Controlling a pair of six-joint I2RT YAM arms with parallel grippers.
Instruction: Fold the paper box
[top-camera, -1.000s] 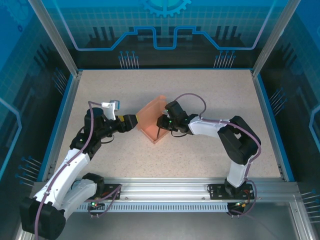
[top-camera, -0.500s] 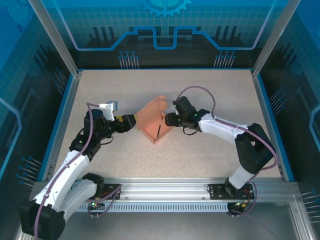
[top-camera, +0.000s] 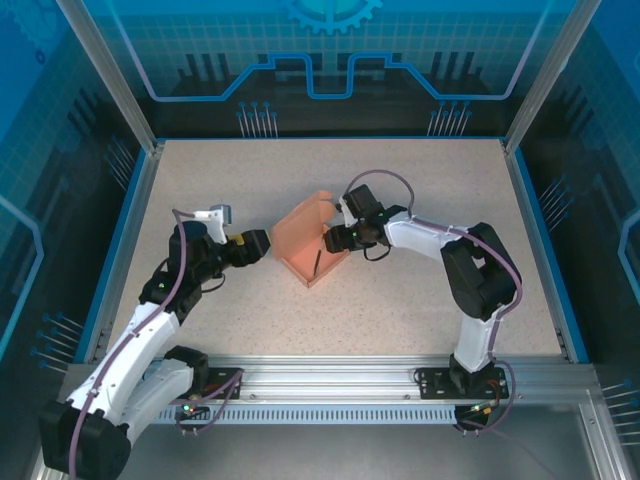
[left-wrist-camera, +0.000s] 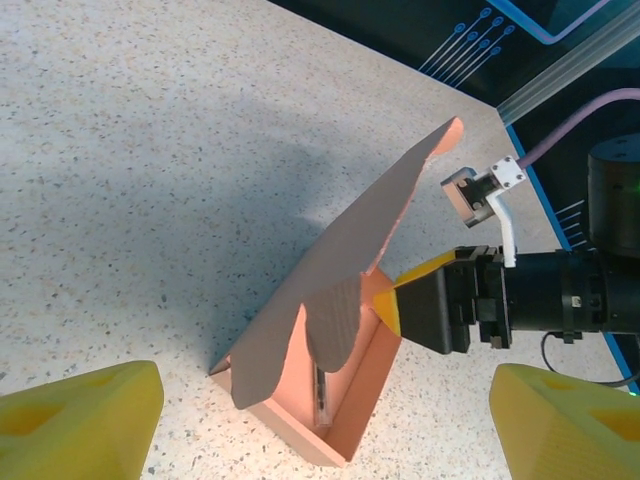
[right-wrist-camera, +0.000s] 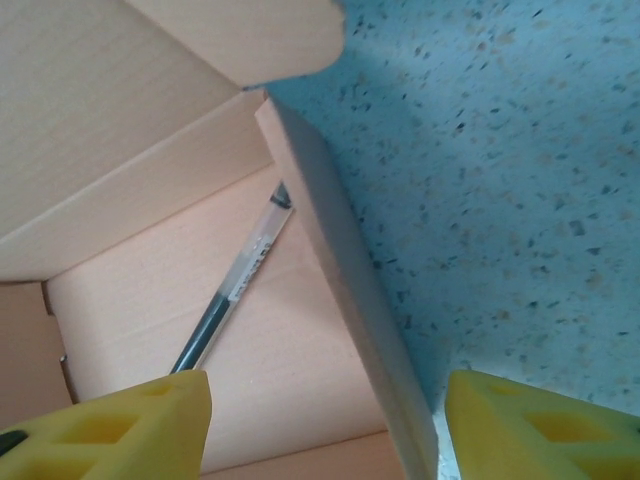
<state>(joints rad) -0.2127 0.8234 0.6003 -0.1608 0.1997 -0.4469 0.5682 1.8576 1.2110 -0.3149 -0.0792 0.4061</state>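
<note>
**Both grippers spread at the half-folded box**

My left gripper (top-camera: 260, 243) has its jaws spread wide and holds nothing. It sits just off the left side of the salmon-pink thin cardboard box (top-camera: 303, 238). In the left wrist view its yellow foam fingertips (left-wrist-camera: 82, 420) sit at the bottom corners, and the box lies ahead of them, apart. The left arm reaches up and to the right from its base, with the wrist pointing right.

My right gripper (top-camera: 334, 240) is spread too, astride the box's right wall. The right wrist view puts one yellow pad (right-wrist-camera: 115, 425) inside the box and the other outside, over the speckled beige tabletop (top-camera: 420, 190). The wall's edge runs between the pads, and I can't tell whether either pad touches it. The right arm bends at its elbow out to the right, with the forearm reaching left.

The box rests near the table's centre, between the two grippers. It is an open tray with a tall lid flap leaning up. The right wrist view gives me the box floor, where a thin dark pen-like stick (right-wrist-camera: 228, 295) lies. The left wrist view gives me the flap's outer face and the right gripper's tip at the far wall.
</note>
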